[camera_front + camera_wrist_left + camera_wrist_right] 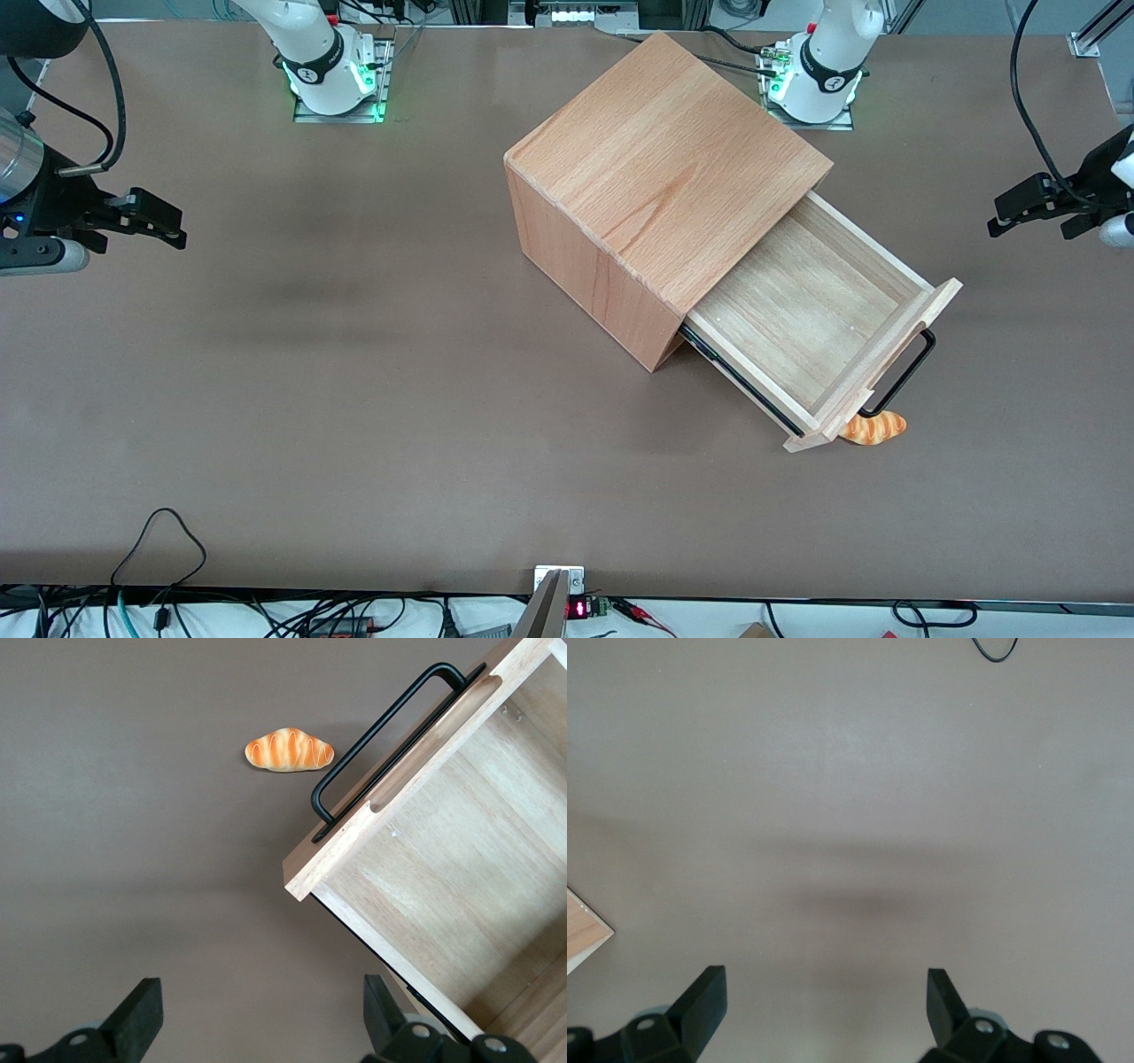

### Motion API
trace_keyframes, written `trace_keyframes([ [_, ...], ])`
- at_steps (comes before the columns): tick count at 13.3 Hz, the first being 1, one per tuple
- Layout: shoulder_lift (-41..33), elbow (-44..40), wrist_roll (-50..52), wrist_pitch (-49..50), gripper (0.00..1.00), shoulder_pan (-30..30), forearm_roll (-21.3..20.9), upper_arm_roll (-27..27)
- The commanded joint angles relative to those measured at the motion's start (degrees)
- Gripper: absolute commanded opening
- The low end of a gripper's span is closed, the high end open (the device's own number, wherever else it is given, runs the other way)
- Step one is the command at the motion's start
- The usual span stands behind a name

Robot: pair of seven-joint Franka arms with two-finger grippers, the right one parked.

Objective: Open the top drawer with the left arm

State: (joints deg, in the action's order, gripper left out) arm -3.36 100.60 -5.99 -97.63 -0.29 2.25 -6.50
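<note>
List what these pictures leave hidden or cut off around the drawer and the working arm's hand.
- Croissant: front view, partly covered by the top drawer front.
- Lower drawers, if any: front view, covered by the open top drawer.
- Drawer's inner end: front view, under the cabinet top.
- Left arm's hand, open, apart from the handle: wrist view, cut off by the edge below its fingertips.

A wide table with a matte brown top carries everything. On it stands a big cube-shaped cabinet of light beech wood, turned at an angle. A small orange toy croissant with pale stripes lies on the brown surface, just beside the corner of the pulled-out drawer front and nearer to the front camera than the cabinet. The black two-finger gripper of the left arm hangs above the table at the working arm's end, its fingers spread apart and holding nothing.
</note>
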Motion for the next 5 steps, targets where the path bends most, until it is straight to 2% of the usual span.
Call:
trace_keyframes([
  [1,-0.1,-0.6,0.3,0.4,1.0,-0.1,-0.7,-0.4],
  [5,-0.1,-0.6,0.4,0.5,1.0,-0.1,-1.4,-0.1],
])
